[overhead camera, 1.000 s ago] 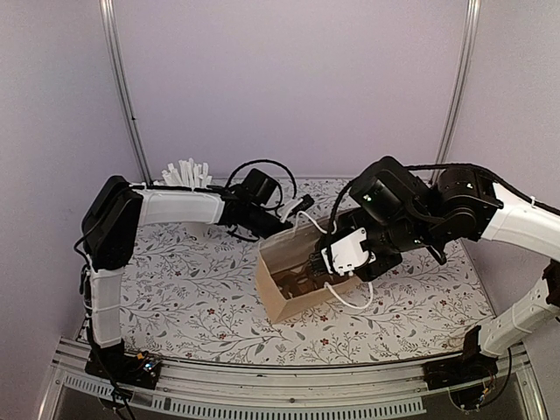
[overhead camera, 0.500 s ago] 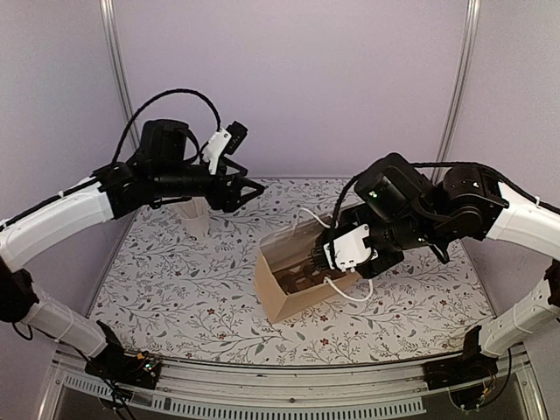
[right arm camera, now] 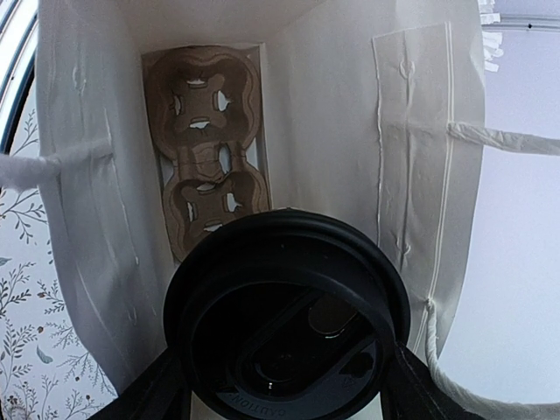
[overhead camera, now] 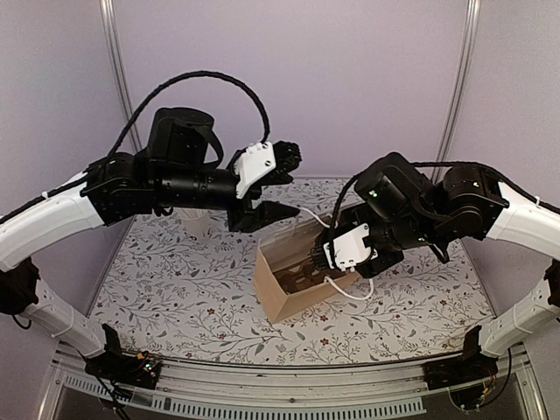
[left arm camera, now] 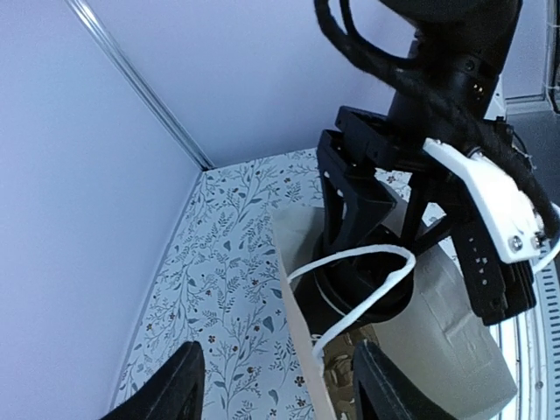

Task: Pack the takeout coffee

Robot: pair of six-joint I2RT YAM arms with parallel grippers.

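Spreading under lilac walls, a floral table — takeout coffee upright, lid skyward, pinched by the right gripper inside the bag; left gripper gapes.

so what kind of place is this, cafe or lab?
Probably a lab cell, not a cafe: plain lilac walls, a floral-covered table, a metal rail carrying the arm bases.

Left gripper: jaws spread, above far left of paper bag | Right gripper: at bag mouth, right side | Bag: upright, centre of floral table
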